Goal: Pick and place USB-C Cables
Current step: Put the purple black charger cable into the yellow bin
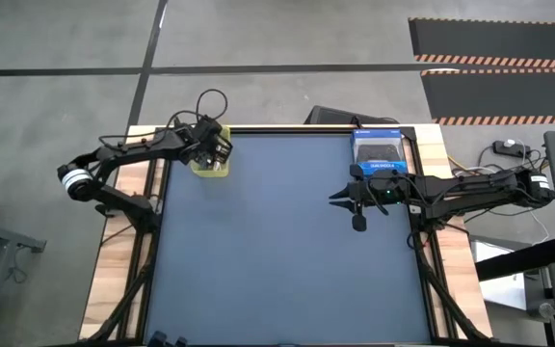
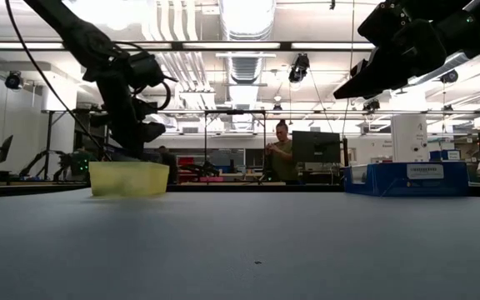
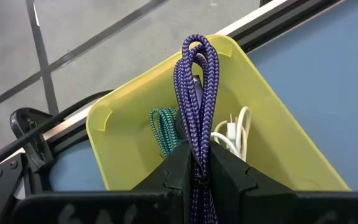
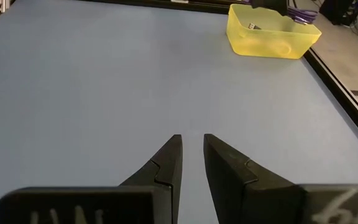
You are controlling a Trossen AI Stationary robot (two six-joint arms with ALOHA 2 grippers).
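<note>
My left gripper (image 3: 195,163) hangs over the yellow bin (image 3: 272,130) at the table's far left corner, shut on the purple cable (image 3: 197,93). The green cable (image 3: 163,127) and the white cable (image 3: 232,134) lie inside the bin (image 1: 208,169). The black cable is hidden or out of view. My right gripper (image 4: 192,152) is open, raised above the table's right side (image 1: 350,198), touching nothing. My left gripper pinches the purple cable's bundle (image 3: 199,146) between its two fingers. The looped end (image 3: 194,50) sticks out past the fingertips over the bin's inside. The cable is lifted clear of the table; whether it touches the bin's contents cannot be told.
A blue bin (image 1: 382,154) stands at the table's far right corner, right behind my right arm. The blue tabletop (image 1: 277,260) lies bare between the two arms. A person (image 2: 280,150) stands in the room beyond the far edge.
</note>
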